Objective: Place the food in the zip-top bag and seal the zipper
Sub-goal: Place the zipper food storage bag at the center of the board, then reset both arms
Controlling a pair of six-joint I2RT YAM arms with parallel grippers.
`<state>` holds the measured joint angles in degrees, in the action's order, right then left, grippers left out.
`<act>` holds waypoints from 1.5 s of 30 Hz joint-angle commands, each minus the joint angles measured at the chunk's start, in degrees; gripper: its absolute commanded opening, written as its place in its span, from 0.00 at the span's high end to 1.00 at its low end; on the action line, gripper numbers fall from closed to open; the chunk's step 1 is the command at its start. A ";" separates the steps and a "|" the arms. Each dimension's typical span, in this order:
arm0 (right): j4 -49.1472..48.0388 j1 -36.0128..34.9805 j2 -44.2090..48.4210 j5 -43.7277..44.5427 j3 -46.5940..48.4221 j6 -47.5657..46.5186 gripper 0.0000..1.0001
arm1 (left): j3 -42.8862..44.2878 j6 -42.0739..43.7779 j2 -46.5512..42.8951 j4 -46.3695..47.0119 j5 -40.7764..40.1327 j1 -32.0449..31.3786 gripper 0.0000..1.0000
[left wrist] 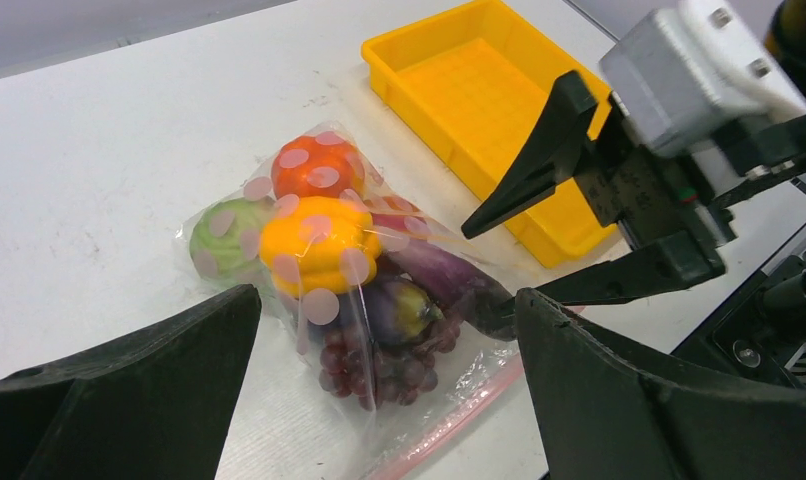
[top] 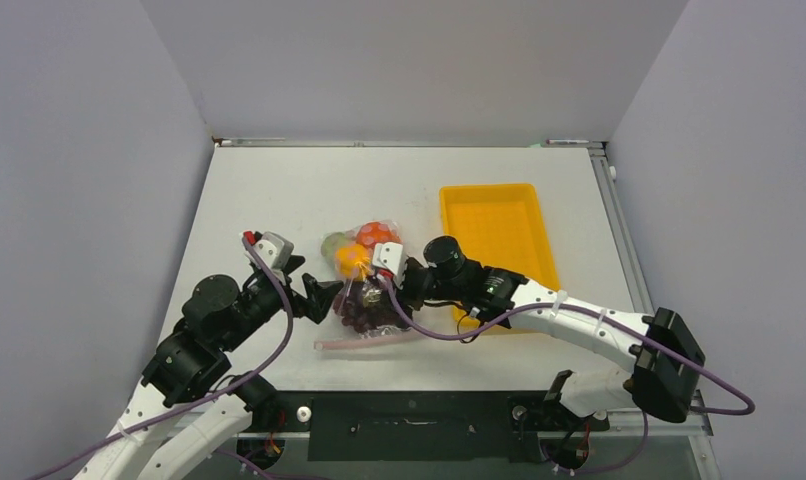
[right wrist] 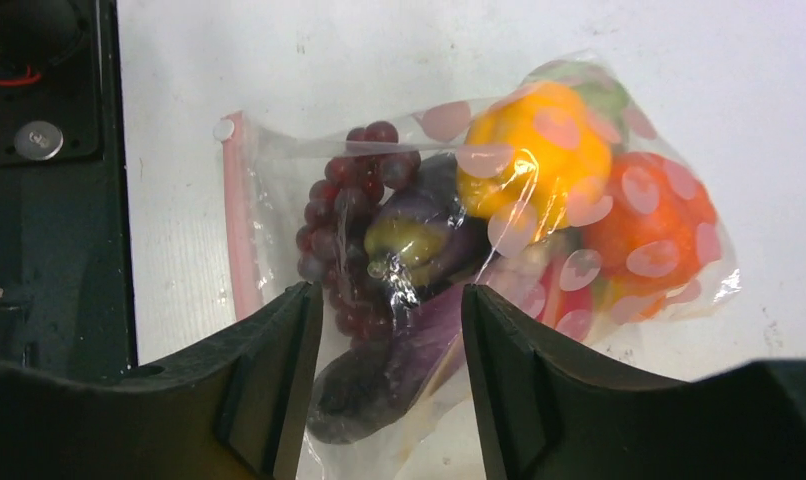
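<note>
The zip-top bag point(top: 364, 290) lies flat mid-table with the food inside: yellow pepper point(left wrist: 314, 245), orange piece point(left wrist: 319, 170), green piece point(left wrist: 229, 235), grape bunch point(left wrist: 379, 365) and eggplant point(left wrist: 449, 275). Its pink zipper point(top: 364, 342) runs along the near edge; whether it is sealed does not show. My right gripper point(right wrist: 392, 300) is open, its fingers well above the bag. My left gripper point(left wrist: 384, 300) is wide open just left of the bag, holding nothing.
A rigid yellow tray point(top: 499, 235) stands right of the bag, behind my right arm; nothing lies in it. White walls close in the table on three sides. The black base plate point(right wrist: 39, 200) runs along the near edge, close to the zipper point(right wrist: 237, 220).
</note>
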<state>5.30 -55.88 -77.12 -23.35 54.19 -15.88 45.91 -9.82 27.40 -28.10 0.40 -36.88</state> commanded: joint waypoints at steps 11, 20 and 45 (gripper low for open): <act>-3.38 0.49 12.08 8.53 -1.95 5.75 0.23 | 0.32 -0.27 1.05 0.94 -0.40 0.63 0.04; -1.27 1.63 21.60 25.45 -4.55 12.00 0.10 | 0.34 -0.84 3.01 1.09 -0.65 0.60 0.04; 7.71 1.86 38.12 58.69 -8.72 25.01 0.10 | 1.73 0.21 6.41 0.77 2.33 5.67 0.04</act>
<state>13.80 -54.35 -36.88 34.11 45.34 9.15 45.89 -10.09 34.44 -28.51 1.13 -33.10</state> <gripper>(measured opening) 0.898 0.962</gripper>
